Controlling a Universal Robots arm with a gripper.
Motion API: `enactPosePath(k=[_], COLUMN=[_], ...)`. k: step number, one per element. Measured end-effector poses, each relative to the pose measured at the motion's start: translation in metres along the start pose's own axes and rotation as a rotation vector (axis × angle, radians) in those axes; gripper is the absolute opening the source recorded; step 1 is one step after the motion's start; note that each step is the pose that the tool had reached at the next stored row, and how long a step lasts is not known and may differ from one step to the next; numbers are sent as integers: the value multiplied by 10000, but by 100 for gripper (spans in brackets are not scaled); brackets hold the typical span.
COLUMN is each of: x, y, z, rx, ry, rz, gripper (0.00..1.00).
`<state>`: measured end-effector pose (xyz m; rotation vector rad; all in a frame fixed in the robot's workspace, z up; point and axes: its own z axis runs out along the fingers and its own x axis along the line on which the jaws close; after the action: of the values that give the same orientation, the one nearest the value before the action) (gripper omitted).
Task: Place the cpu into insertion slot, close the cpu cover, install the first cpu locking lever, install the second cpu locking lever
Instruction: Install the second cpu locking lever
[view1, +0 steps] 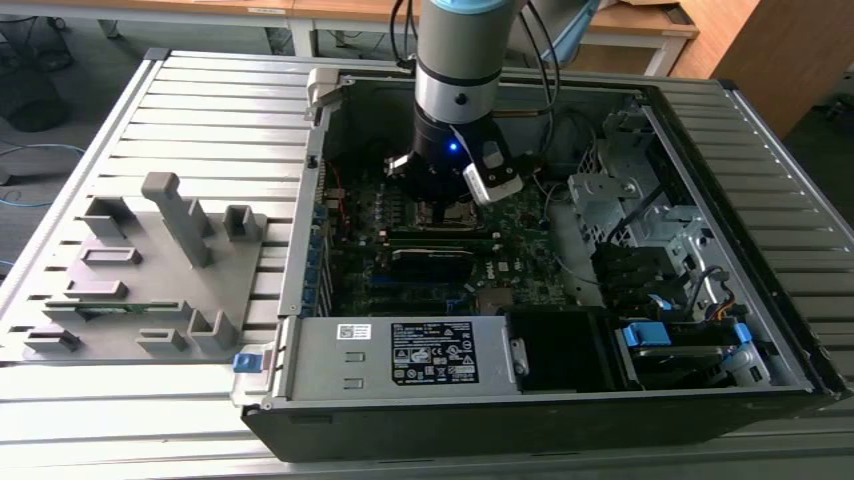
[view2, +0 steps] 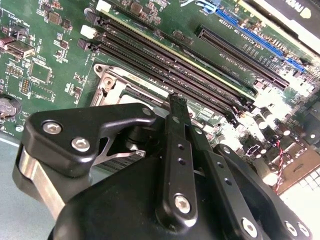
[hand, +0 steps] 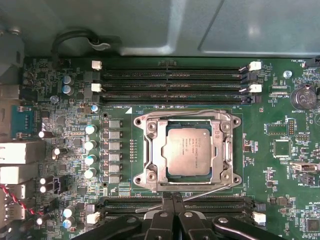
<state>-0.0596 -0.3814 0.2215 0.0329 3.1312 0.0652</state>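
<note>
The cpu (hand: 189, 150), a grey square chip, lies flat in the insertion slot (hand: 226, 150). The silvery cpu cover (hand: 153, 150) lies down around it, framing it. One thin wire locking lever (hand: 190, 111) runs along the socket edge by the memory slots. Another lever (hand: 205, 193) runs along the opposite edge. My gripper (hand: 172, 199) is shut, with its tips at that second lever's edge of the socket and nothing visible between the fingers. In the second wrist view the black fingers (view2: 176, 145) hide most of the socket frame (view2: 112, 82). In the exterior view my gripper (view1: 447, 205) reaches down into the open computer case.
Long black memory slots (hand: 172, 75) flank the socket on two sides. The power supply with its label (view1: 434, 352) fills the case's front. Drive cages and cables (view1: 627, 200) stand at the exterior view's right. A grey fixture plate (view1: 147, 270) lies outside the case on the left.
</note>
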Motion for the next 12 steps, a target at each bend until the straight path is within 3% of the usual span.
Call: enactPosePath(k=[12], x=[0], y=[-1], z=[16], rx=[0], ry=[0], rz=[0], gripper=[11])
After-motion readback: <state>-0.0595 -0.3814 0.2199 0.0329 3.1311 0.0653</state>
